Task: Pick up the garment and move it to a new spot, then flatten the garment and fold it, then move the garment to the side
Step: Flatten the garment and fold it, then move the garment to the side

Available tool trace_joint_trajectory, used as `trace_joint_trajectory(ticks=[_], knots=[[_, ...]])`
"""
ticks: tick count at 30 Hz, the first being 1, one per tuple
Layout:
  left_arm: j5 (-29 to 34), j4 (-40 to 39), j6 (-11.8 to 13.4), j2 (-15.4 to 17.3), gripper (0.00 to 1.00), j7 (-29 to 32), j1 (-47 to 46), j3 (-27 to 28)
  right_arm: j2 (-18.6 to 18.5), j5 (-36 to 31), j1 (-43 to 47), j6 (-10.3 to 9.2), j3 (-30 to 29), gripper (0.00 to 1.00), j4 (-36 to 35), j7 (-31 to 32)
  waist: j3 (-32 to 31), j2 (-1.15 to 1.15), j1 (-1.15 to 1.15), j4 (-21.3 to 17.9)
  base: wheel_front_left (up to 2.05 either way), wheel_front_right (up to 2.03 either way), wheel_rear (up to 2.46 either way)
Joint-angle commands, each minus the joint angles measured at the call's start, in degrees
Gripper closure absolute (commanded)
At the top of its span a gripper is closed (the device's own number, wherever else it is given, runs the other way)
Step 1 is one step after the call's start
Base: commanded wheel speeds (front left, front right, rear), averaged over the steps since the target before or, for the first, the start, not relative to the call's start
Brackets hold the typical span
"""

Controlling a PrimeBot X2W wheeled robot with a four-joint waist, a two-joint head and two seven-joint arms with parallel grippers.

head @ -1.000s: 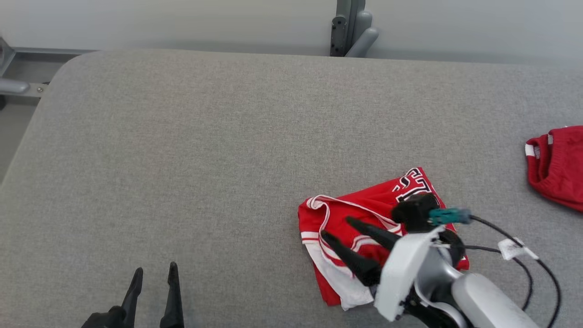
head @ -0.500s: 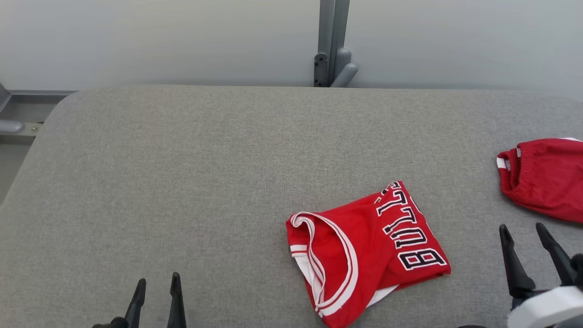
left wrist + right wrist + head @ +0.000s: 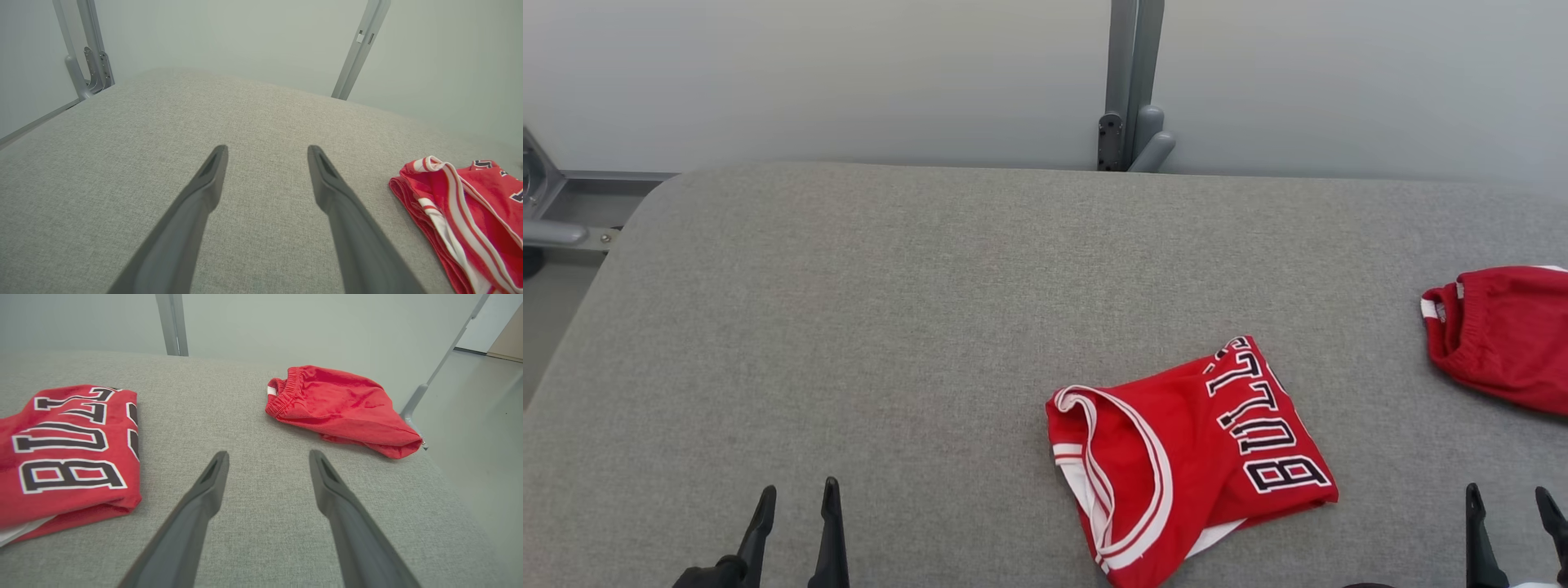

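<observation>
Lying folded on the grey padded worktop (image 3: 890, 327), right of centre, is the red Bulls jersey (image 3: 1188, 457), white-trimmed neckline to the left, lettering face up! Down at the near edge the left tool (image 3: 799, 487) hovers, fingers apart, gripping nothing, well clear of the jersey. Over on the other side the right tool (image 3: 1507, 490) is spread wide too, empty. The red shorts (image 3: 1503, 335) lie bunched at the far right edge.
</observation>
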Motion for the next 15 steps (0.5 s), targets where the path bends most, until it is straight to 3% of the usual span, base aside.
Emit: trace_joint_trajectory(ticks=[1,6,8,9,10,15], knots=[[0.5,0.1,-0.3,0.1,0.0,-0.2,-0.7,0.2,0.3,-0.4,0.5,-0.09,-0.3,0.0,-0.1,-0.2,-0.1,0.0,0.0,0.4,0.0,0.0,0.0],[0.2,-0.4,-0.3,0.1,0.0,-0.2,-0.4,0.8,1.7,3.2,-2.1,-0.09,0.6,0.0,0.6,-0.2,-0.1,0.0,0.0,0.5,0.0,0.0,0.0],[0.0,-0.7,-0.1,0.1,0.0,-0.2,-0.2,0.7,1.4,6.8,-3.7,-0.04,4.8,0.0,3.9,-0.1,0.1,0.0,0.0,0.5,0.0,0.0,0.0],[-0.2,-0.9,0.1,0.1,0.0,-0.2,-0.1,0.5,0.3,9.2,-4.9,-0.04,8.0,0.0,6.1,-0.1,0.2,0.0,0.0,0.5,0.0,0.0,0.0],[-0.5,-1.2,0.2,0.1,0.0,-0.2,-0.2,0.1,-3.3,13.6,-8.3,-0.11,12.9,0.0,9.0,0.5,0.7,0.0,0.0,0.4,0.0,0.0,0.0],[-0.8,-1.9,0.5,0.1,0.0,-0.2,-1.3,-0.8,-9.9,25.5,-16.7,-0.07,22.4,0.0,11.6,9.8,2.5,0.0,0.0,1.0,0.0,0.0,0.0]])
